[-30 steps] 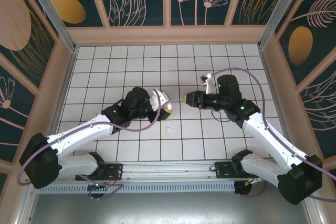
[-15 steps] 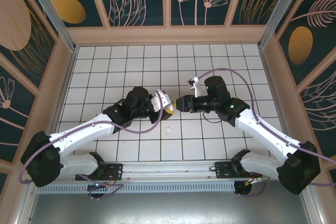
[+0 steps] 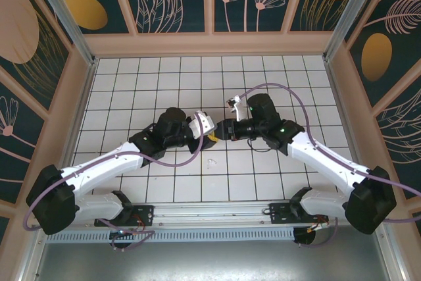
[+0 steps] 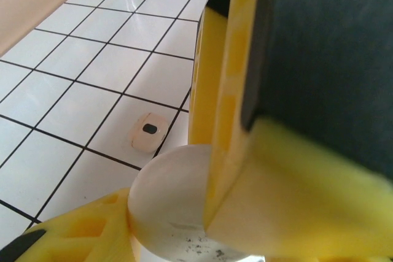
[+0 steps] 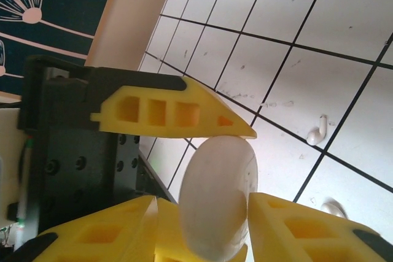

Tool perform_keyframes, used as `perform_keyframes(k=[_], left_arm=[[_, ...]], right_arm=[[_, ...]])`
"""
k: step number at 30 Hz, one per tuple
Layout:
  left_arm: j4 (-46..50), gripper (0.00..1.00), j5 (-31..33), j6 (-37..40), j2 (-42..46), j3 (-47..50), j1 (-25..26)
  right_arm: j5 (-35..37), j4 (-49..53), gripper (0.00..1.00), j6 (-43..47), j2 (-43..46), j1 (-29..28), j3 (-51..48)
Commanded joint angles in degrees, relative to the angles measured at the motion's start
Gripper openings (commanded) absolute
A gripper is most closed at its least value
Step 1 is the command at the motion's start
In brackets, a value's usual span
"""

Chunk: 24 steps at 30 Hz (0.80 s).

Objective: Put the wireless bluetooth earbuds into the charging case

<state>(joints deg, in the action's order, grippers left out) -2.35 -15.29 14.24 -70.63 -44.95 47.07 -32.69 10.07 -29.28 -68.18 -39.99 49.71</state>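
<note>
Nothing seated yet: earbud point(image 5: 316, 132) lies loose on the tabletop point(image 3: 131, 90); I read left tool point(image 3: 208, 131) and right tool point(image 5: 206, 204) both clamped on a disc point(image 4: 169, 200).

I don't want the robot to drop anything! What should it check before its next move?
1. Left gripper clamped on the white disc: ok.
2. Right gripper fingers touching both sides of the disc: ok.
3. Right grip firm enough to take the disc alone: cannot tell.
4. Earbud inside the charging case: not ok, it lies loose on the tiles.
5. Case open and ready: cannot tell.
</note>
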Motion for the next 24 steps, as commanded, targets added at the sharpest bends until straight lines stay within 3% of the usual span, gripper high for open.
perform_keyframes(k=[1,8,15,18,24], left_arm=[[-2.89,0.37,-2.08,-1.31,0.15,-2.20,0.30],[-2.55,0.40,-2.75,-2.13,-0.04,-2.92,0.23],[6.03,0.65,-6.67,-2.24,-3.96,-8.19,0.30],[6.96,0.74,-7.25,-2.00,-3.86,-8.33,0.18],[7.70,0.75,-7.63,0.63,-1.73,-8.22,-0.03]], right_arm=[[2.33,0.30,0.40,2.16,-0.81,-0.61,2.23],[3.53,1.03,0.26,3.71,-0.33,-0.60,2.38],[4.07,3.54,0.21,10.10,4.77,1.65,1.16],[1.80,3.48,0.21,12.80,7.71,4.31,-0.24],[-9.08,6.70,0.20,25.52,12.41,12.05,-0.78]])
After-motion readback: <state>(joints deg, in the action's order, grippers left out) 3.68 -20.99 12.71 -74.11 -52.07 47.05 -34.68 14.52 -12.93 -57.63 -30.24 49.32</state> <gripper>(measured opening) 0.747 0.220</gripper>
